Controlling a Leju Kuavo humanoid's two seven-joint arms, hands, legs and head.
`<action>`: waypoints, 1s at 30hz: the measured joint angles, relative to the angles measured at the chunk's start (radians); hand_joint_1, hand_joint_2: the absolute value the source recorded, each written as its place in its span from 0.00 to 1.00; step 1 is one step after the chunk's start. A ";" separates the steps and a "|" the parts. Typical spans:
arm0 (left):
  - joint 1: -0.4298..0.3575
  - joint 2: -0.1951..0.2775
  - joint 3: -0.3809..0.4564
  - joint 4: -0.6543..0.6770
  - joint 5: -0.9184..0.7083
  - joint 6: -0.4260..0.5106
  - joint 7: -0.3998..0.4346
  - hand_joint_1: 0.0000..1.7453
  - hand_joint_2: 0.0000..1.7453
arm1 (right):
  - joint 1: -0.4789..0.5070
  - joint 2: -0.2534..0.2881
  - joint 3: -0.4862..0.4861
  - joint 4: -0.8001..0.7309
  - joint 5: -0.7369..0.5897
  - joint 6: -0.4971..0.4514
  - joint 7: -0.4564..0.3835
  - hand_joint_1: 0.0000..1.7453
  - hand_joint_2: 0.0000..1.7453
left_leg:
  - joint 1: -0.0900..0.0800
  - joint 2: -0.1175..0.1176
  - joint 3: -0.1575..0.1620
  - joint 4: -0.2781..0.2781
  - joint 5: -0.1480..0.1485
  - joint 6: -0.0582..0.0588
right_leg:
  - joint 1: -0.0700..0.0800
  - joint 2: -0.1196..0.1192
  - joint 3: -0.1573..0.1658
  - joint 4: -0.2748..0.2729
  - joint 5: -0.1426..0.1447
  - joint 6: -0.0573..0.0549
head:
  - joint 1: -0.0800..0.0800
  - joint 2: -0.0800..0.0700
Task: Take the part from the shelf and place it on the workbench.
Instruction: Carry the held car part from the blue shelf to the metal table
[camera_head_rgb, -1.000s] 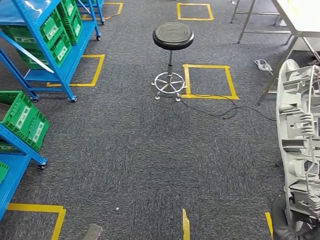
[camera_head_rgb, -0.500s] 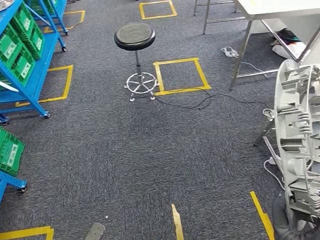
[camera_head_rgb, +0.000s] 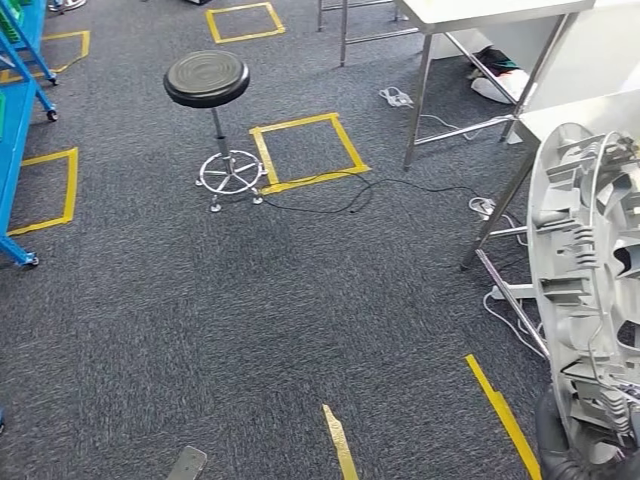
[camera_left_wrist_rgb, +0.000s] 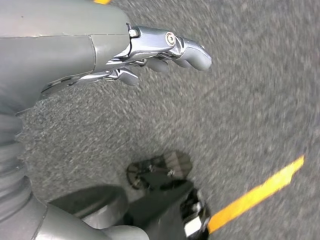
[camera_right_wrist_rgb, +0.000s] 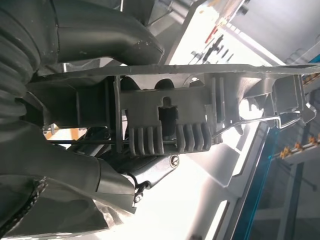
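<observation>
While I look down from the head view, I see dark grey carpet (camera_head_rgb: 264, 300) across the whole floor, marked with yellow tape: a closed square (camera_head_rgb: 308, 152) near the middle, another square (camera_head_rgb: 241, 21) further back, and loose strips (camera_head_rgb: 502, 412) close to me. A black round stool (camera_head_rgb: 207, 79) on a chrome footring stands just left of the middle square, and a thin black cable (camera_head_rgb: 332, 205) runs over the carpet from that square toward the right. At the far left I get the edge of a blue shelf (camera_head_rgb: 13, 120) on castors. At the upper right stands a white table (camera_head_rgb: 483, 12) on metal legs, with white cords (camera_head_rgb: 498, 215) on the floor around the legs. The part (camera_head_rgb: 585, 270), a grey ribbed plastic moulding, rises upright along the right edge of my view, in front of the table's corner. From the left wrist view, my left hand (camera_left_wrist_rgb: 124, 55) hangs over blurred carpet with its fingers (camera_left_wrist_rgb: 188, 50) extended close together and nothing in them; a yellow tape line (camera_left_wrist_rgb: 256, 195) crosses the floor below. From the right wrist view, my right hand (camera_right_wrist_rgb: 94, 145) grips the part (camera_right_wrist_rgb: 170, 125), the thumb (camera_right_wrist_rgb: 113, 37) on one side of the ribbed body and the fingers on the other, with a bright white surface and a blue upright behind it.
</observation>
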 joint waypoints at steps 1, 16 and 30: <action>0.002 -0.001 0.006 0.000 -0.006 -0.001 0.001 0.00 1.00 | 0.000 0.000 0.000 0.000 0.005 0.000 0.003 1.00 1.00 | 0.000 0.014 0.000 0.000 -0.001 0.000 | -0.002 -0.004 -0.023 0.045 -0.012 0.004 | 0.000 0.000; 0.008 -0.005 0.068 -0.016 -0.074 -0.015 0.012 0.00 1.00 | 0.007 0.003 -0.006 0.000 0.046 0.000 0.035 1.00 1.00 | 0.004 0.006 -0.104 0.284 -0.156 -0.049 | -0.004 0.005 0.120 -0.214 0.108 -0.038 | -0.013 0.000; 0.014 -0.024 0.169 -0.043 -0.216 -0.041 0.031 0.00 1.00 | 0.012 -0.007 0.005 0.000 0.113 0.000 0.110 1.00 1.00 | 0.006 -0.011 -0.013 0.008 0.005 -0.003 | 0.001 0.005 0.007 -0.019 0.003 0.003 | -0.007 0.000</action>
